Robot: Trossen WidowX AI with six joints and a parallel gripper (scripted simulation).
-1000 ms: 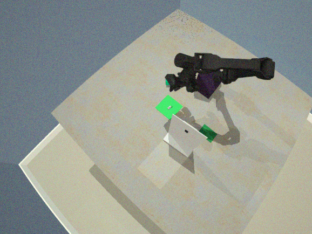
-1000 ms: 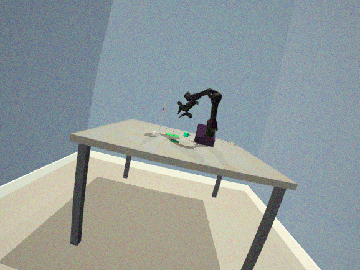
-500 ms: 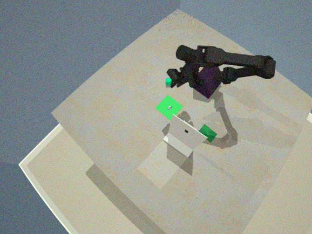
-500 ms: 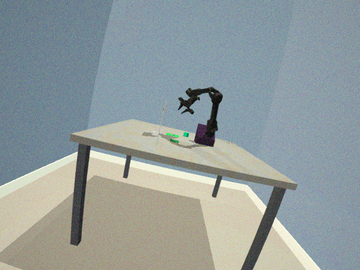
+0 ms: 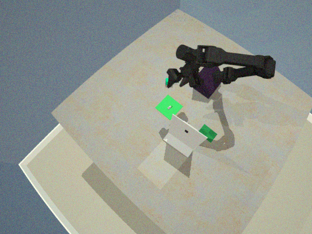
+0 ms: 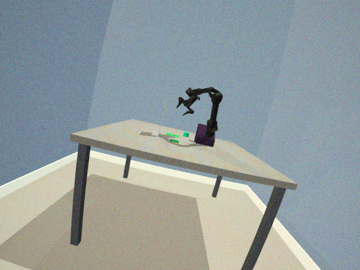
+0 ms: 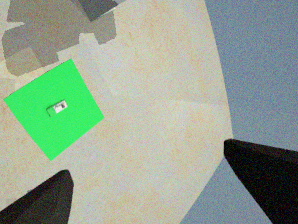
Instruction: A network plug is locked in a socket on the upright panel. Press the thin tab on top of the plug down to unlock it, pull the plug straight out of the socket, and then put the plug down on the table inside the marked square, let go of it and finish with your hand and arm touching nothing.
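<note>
The small white plug lies inside the bright green marked square, near its middle and clear of its edges. My gripper is wide open and empty, high above the table, with its fingers well apart and touching nothing. The white upright panel stands beside the square, and its dark socket opening has no plug in it. The tab on the plug is too small to make out.
A teal block is on the table, partly hidden by a finger in the top view. A dark green patch lies at the panel's other side. The arm stands by the purple block.
</note>
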